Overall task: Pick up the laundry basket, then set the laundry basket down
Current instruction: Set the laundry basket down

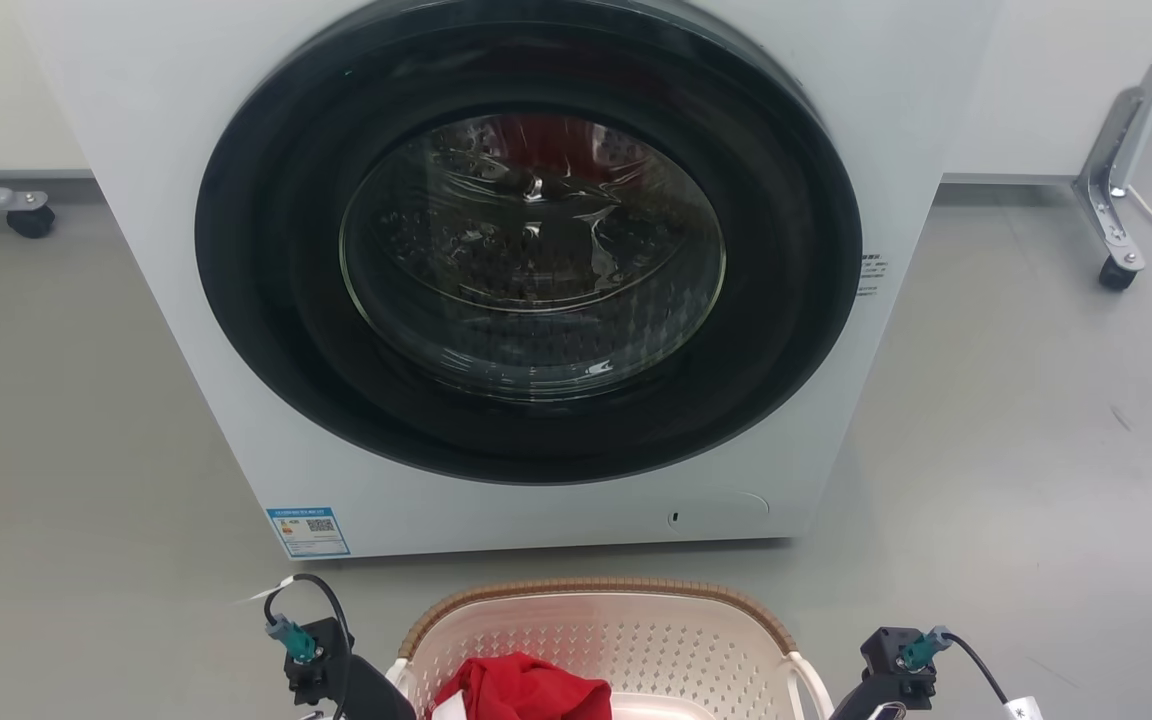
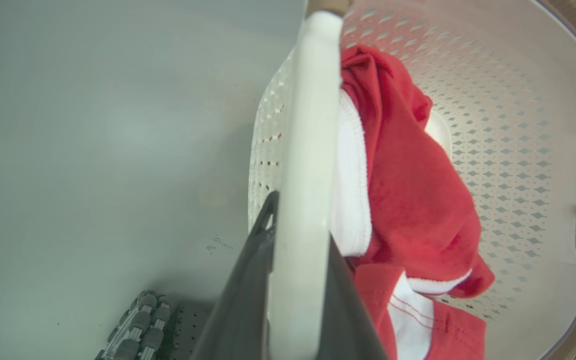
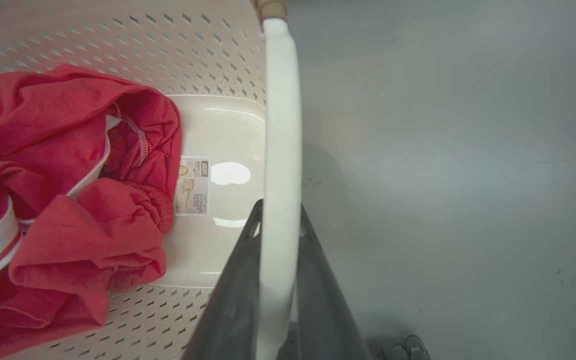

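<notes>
The laundry basket (image 1: 636, 640), cream, perforated and brown-rimmed, sits at the bottom centre of the head view, just in front of the washer. A red garment with white trim (image 1: 521, 690) lies inside it. In the left wrist view my left gripper (image 2: 298, 225) is shut on the basket's white side handle (image 2: 313, 125), one dark finger on each side. My right gripper (image 3: 279, 210) is shut the same way on the other white handle (image 3: 280, 100). The basket's inside (image 2: 508, 125) (image 3: 193, 45) and the garment (image 2: 408, 175) (image 3: 68, 190) show beside each handle. Whether the basket's base touches the floor is hidden.
A white front-loading washer (image 1: 536, 260) with its round dark door shut stands close behind the basket. Wheeled frame legs (image 1: 31, 220) (image 1: 1121, 270) stand at the far left and far right. Grey floor (image 1: 1036, 450) spreads on both sides.
</notes>
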You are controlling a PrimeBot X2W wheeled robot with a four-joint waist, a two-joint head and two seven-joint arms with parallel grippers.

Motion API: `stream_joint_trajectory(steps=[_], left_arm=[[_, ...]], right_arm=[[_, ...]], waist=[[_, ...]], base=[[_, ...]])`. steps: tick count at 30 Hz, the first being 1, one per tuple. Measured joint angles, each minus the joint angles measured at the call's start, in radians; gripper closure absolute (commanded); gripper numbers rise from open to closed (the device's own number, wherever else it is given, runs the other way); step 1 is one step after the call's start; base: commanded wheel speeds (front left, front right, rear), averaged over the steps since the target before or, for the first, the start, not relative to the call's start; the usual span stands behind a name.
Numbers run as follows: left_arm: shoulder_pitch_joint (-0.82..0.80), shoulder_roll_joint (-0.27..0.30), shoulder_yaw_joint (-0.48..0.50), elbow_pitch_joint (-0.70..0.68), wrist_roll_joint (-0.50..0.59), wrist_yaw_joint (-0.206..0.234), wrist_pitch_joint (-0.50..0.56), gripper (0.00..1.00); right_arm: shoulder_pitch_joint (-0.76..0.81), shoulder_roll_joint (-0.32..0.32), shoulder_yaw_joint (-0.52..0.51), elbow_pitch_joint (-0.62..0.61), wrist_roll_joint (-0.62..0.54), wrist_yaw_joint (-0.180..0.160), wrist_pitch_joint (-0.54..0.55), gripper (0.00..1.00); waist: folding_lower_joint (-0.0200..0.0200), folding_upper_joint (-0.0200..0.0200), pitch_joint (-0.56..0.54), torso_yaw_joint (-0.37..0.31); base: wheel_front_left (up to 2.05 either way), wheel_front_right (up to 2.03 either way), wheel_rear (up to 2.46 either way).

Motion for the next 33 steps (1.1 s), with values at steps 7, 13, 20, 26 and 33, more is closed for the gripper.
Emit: stream_joint_trajectory(steps=[7,13,20,26,33], left_arm=[[0.0,0.001,-0.01,-0.018,-0.003,0.001,-0.025,1.0],[-0.002,0.001,-0.014,-0.026,-0.006,0.006,-0.057,1.0],[-0.033,0.001,-0.014,-0.031,-0.005,0.01,-0.096,1.0],[-0.059,0.001,-0.014,-0.04,-0.002,0.01,-0.145,1.0],[-0.106,0.0,-0.017,-0.053,0.004,0.012,-0.207,1.0]], right_arm=[[-0.002,-0.008,0.003,-0.008,0.005,0.0,-0.009,1.0],[-0.007,-0.014,0.006,-0.015,0.006,0.0,-0.028,1.0],[-0.04,-0.021,0.007,-0.029,0.006,0.0,-0.065,1.0],[-0.075,-0.032,0.014,-0.046,0.004,0.0,-0.107,1.0],[-0.129,-0.05,0.029,-0.07,-0.015,0.0,-0.165,1.0]], waist=[[0.0,0.0,0.029,0.003],[0.0,0.0,0.072,0.004],[0.0,0.0,0.141,0.003],[0.0001,0.0001,0.223,0.0],[0.0001,0.0001,0.324,-0.005]], base=[[0.0,0.0,0.0],[0.0,0.0,0.0],[0.0,0.0,0.0],[0.0,0.0,0.0],[0.0,0.0,0.0]])
